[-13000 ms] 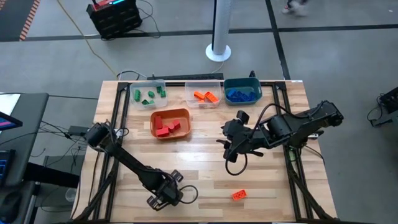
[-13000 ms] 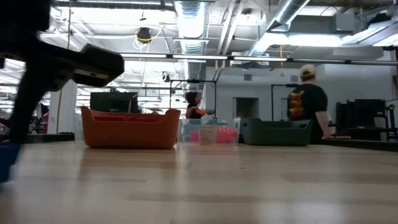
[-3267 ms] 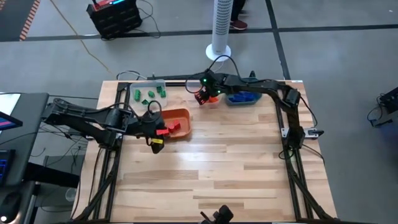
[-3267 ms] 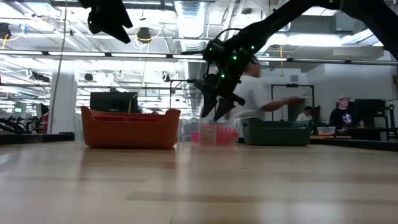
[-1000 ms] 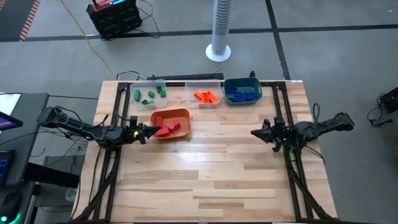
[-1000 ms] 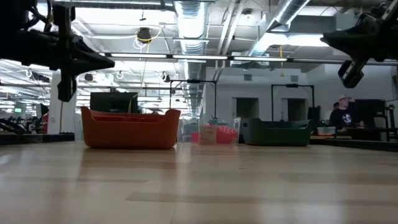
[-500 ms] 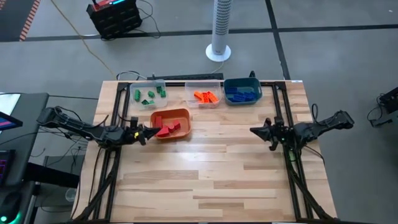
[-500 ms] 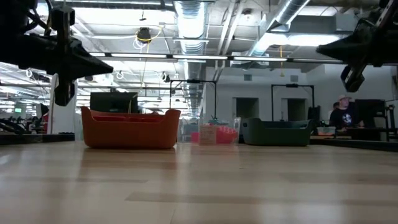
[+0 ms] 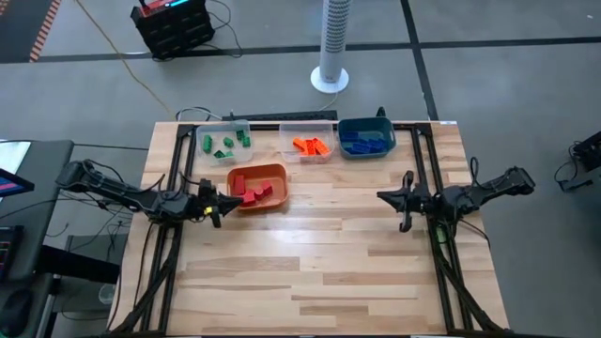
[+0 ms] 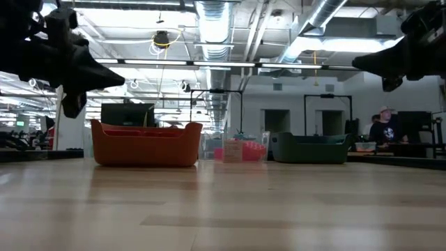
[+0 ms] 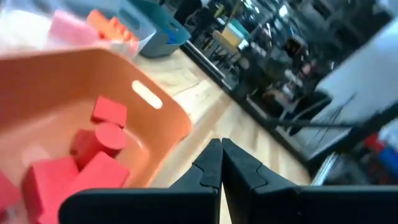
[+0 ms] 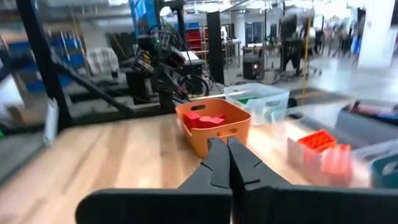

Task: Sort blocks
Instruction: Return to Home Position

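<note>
The red blocks [image 9: 252, 189] lie in a heap inside the orange bin [image 9: 255, 168], which stands on the left half of the desk [image 9: 319, 253], a little nearer than the back row. In that row along the far edge, the green blocks [image 9: 225, 143] are scattered in the left clear bin [image 9: 223, 126]. The orange blocks [image 9: 310, 145] sit bunched in the right clear bin [image 9: 307, 127]. The blue blocks [image 9: 364, 142] fill the teal bin [image 9: 366, 121] at the right end. The three back bins stand close side by side. The open wood in front of them carries no blocks.

The left tool [image 9: 223, 201] hangs above the left side of the desk, just beside the orange bin's near left corner and pointing toward the middle. Its own wrist view shows its two fingers pressed together with nothing between them, and the red blocks close by in the bin.

The right tool [image 9: 387, 197] hangs above the right side of the desk, well apart from the bins, and points inward toward the left one. Its fingers also meet tip to tip and it carries nothing.

Both arms are folded back over the desk's side rails. In the low view they show only as dark shapes high at either edge.
</note>
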Robot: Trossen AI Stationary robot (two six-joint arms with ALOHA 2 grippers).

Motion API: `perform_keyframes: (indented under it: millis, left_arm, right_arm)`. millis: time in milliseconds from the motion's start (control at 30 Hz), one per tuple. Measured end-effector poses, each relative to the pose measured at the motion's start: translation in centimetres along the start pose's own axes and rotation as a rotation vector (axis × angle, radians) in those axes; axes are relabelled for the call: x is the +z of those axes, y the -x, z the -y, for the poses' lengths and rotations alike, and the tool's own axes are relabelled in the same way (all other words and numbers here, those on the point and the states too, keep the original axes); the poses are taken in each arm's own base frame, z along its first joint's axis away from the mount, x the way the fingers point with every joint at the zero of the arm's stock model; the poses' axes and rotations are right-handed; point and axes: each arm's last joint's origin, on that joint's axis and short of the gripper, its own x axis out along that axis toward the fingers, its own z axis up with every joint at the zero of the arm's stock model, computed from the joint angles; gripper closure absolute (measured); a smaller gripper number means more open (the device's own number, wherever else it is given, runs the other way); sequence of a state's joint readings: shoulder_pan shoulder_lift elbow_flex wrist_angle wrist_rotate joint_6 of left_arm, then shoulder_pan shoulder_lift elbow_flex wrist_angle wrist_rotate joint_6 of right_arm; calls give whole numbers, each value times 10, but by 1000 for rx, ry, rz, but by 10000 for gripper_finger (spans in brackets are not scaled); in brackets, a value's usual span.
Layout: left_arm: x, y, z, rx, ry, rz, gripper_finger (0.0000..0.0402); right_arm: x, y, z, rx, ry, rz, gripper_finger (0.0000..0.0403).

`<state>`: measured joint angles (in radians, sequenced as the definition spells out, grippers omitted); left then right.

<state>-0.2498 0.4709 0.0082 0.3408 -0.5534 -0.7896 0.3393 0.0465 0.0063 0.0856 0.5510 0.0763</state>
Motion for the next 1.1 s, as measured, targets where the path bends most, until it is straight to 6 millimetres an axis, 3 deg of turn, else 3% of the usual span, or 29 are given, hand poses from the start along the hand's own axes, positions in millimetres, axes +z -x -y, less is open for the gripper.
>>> perform_keyframes:
  millis: [200, 367, 500, 1100]
  left_arm:
    - [-2, 0, -1, 4, -361, -25, 401]
    - [-7, 1, -7, 45, -606, -79, 401]
    - [-10, 1, -10, 65, -646, -114, 401]
    - [-16, 3, -17, 107, -694, -189, 401]
  right_arm:
    - [0, 0, 0, 0, 110, 0, 403]
    - [0, 0, 0, 0, 340, -2, 403]
    - [0, 0, 0, 0, 466, -1, 403]
    - [-1, 0, 0, 1, 469, -2, 403]
